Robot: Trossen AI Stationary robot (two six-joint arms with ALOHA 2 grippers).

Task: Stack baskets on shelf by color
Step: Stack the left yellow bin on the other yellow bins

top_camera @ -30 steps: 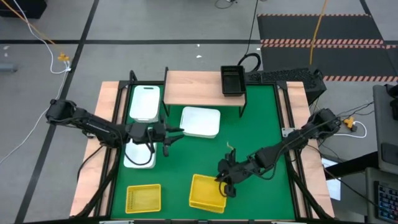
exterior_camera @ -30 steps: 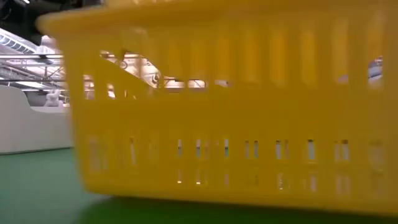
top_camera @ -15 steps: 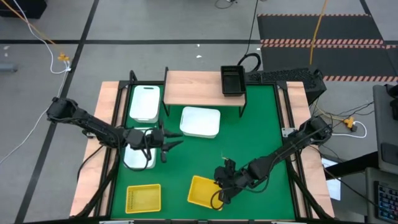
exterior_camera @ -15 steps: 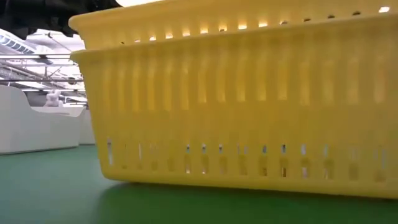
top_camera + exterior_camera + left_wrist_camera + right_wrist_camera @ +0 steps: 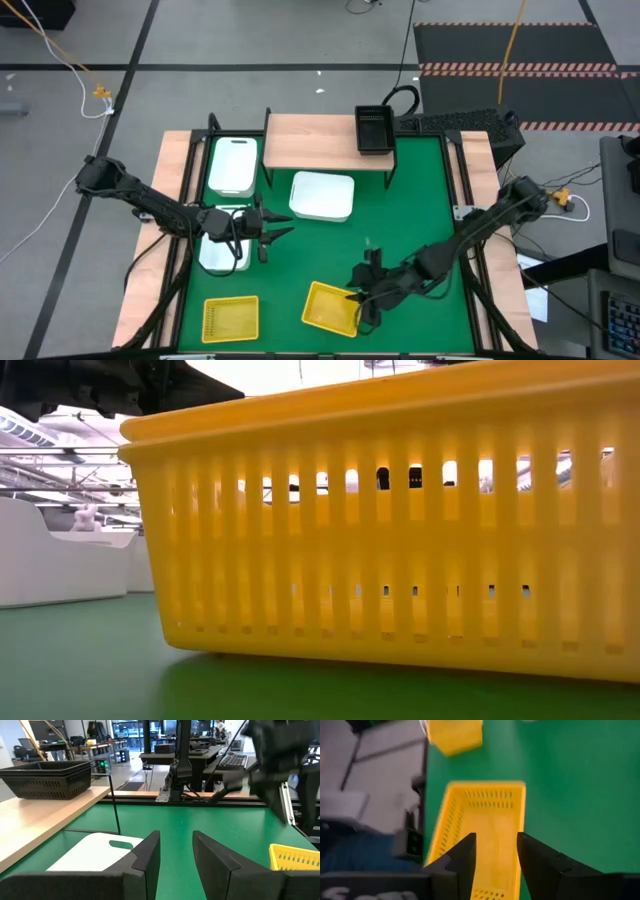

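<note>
Now right claw (image 5: 366, 297) over yellow basket (image 5: 331, 308)

This is a robotics lab or workshop floor. The green mat (image 5: 400, 220) lies on a wooden table (image 5: 150, 260) standing on grey flooring crossed by dark tape lines, with a yellow cable (image 5: 45, 45) trailing across it and a red-and-white striped ramp mat (image 5: 515, 68) nearby. The left wrist view looks past the table to workbenches (image 5: 75, 747), monitors (image 5: 42, 729) and a keyboard (image 5: 232, 759) on black frames.
</note>
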